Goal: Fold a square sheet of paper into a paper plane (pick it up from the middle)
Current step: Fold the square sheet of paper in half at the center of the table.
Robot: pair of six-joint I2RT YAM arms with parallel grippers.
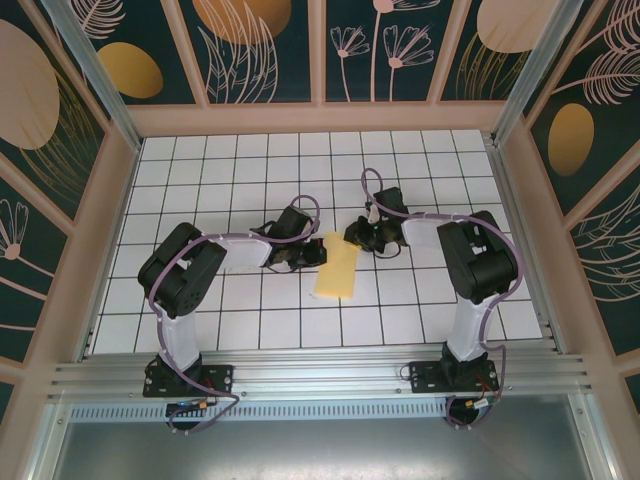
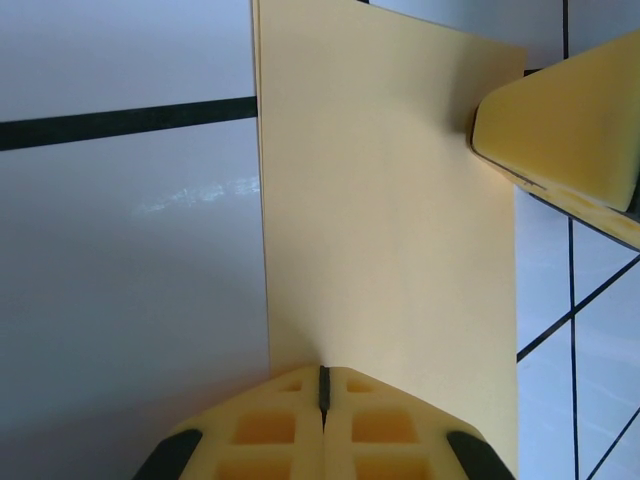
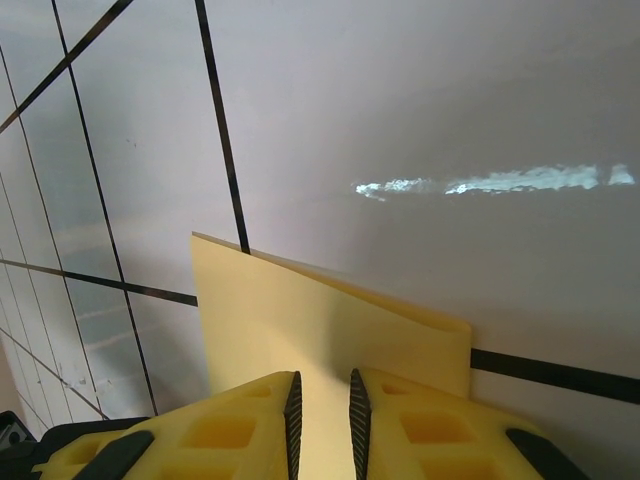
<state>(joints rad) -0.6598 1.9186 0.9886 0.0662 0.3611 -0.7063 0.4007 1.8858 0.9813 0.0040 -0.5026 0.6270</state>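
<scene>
Two pincers meet over the square sheet of paper (image 1: 338,270) in the top view. It lies on the white gridded counter (image 1: 250,180), already doubled into a narrow rectangle. The left pincer (image 1: 312,255) is at the sheet's left side and the right pincer (image 1: 358,238) at its far right corner, one on each side, I judge, so the sheet cannot slide while the fold is set. Your left wrist camera looks across the sheet: the left pincer's tips are together, a hairline between them, sitting on the sheet's edge nearest the lens. That reads as pressing the crease rather than gripping, though I cannot tell whether a layer is nipped. One pad (image 2: 565,110) of the right pincer rests at the sheet's far right corner. Your right wrist camera has that pincer's jaws a narrow slit apart, clamped on nothing, tips down on the sheet. The sheet's upper layer stands a little proud along its far edge, so I judge the fold is not yet flat and the nose folds lie ahead.
</scene>
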